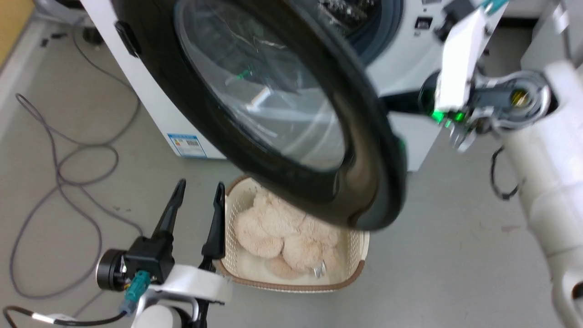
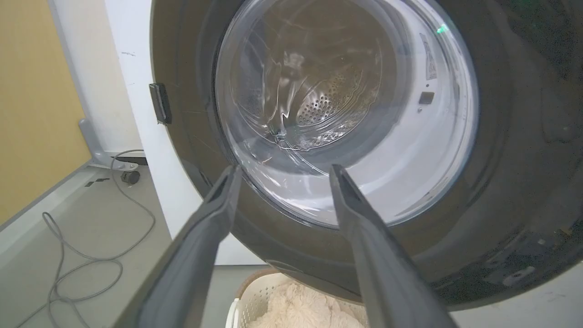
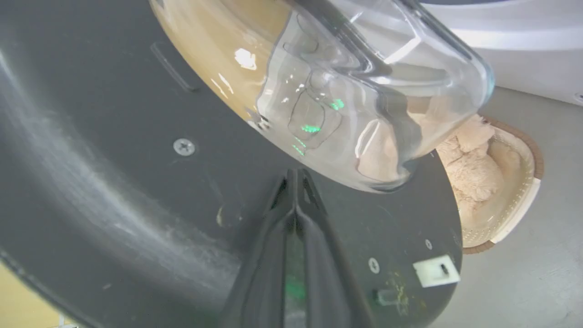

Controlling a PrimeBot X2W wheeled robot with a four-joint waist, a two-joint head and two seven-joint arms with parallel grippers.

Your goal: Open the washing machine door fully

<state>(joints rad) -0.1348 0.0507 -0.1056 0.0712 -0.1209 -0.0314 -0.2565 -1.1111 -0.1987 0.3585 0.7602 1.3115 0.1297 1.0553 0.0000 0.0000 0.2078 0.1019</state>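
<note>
The washing machine door (image 1: 255,105), a glossy black disc with a bulging glass bowl, stands swung out from the white washing machine (image 1: 401,59). Its outer face looks toward my left gripper (image 1: 200,187), which is open and empty, low in the head view beside the basket. In the left wrist view the door (image 2: 524,136) is close ahead of that gripper (image 2: 284,171). My right gripper (image 3: 296,175) is shut, its tips pressed against the door's black inner face (image 3: 114,182) just below the glass bowl (image 3: 364,91). The right arm (image 1: 483,100) reaches in behind the door's edge.
A cream laundry basket (image 1: 350,269) of fluffy beige fabric sits on the floor under the door, right beside my left gripper. Grey cables (image 1: 63,173) loop over the floor at the left. A yellow wall (image 2: 32,114) stands left of the machine.
</note>
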